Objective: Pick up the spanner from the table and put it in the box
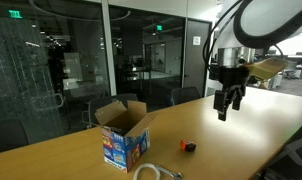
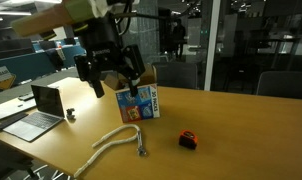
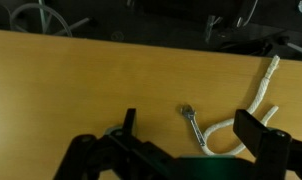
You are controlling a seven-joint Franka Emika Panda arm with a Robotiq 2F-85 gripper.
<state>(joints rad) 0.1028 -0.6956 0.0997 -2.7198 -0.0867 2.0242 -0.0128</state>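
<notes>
The arm (image 1: 256, 38) arches in from the 1 o'clock corner in an exterior view, its pale links curving downward, and the black gripper (image 1: 224, 108) hangs below it, pointing toward 6 o'clock. The jaws stand wide apart, as an exterior view shows where the two fingers (image 2: 96, 88) splay toward 7 and 5 o'clock. In the wrist view the dark fingers rise from the bottom edge, one at about 7 o'clock and one at about 4 o'clock, well apart.
</notes>
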